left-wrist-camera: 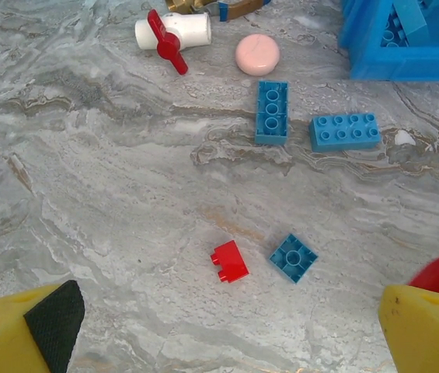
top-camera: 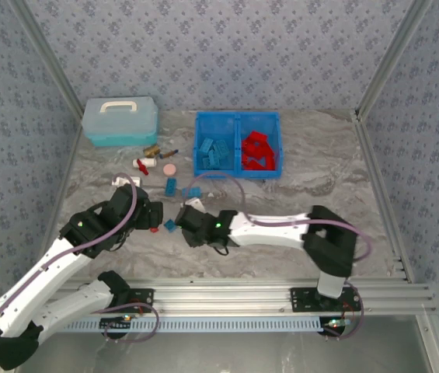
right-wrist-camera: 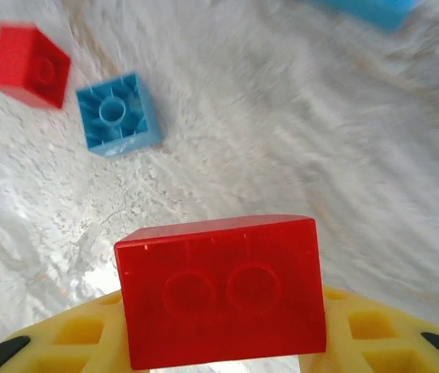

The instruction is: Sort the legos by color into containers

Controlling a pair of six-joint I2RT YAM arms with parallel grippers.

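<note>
Holding red brick (right-wrist-camera: 219,287) clamped in right fingers (right-wrist-camera: 359,330) low over tabletop (left-wrist-camera: 87,194), with left fingers (left-wrist-camera: 425,330) spread wide nearby: lift straight clear of loose red piece (left-wrist-camera: 229,262) and loose blue piece (left-wrist-camera: 293,257), carry to right compartment (top-camera: 279,144) with other reds, release low to avoid bounce-out.

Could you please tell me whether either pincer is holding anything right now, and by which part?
The right pincer grips a bright red rectangular plastic brick, its lower half seated between the yellow fingers. The left pincer stands open, holding nothing.
</note>
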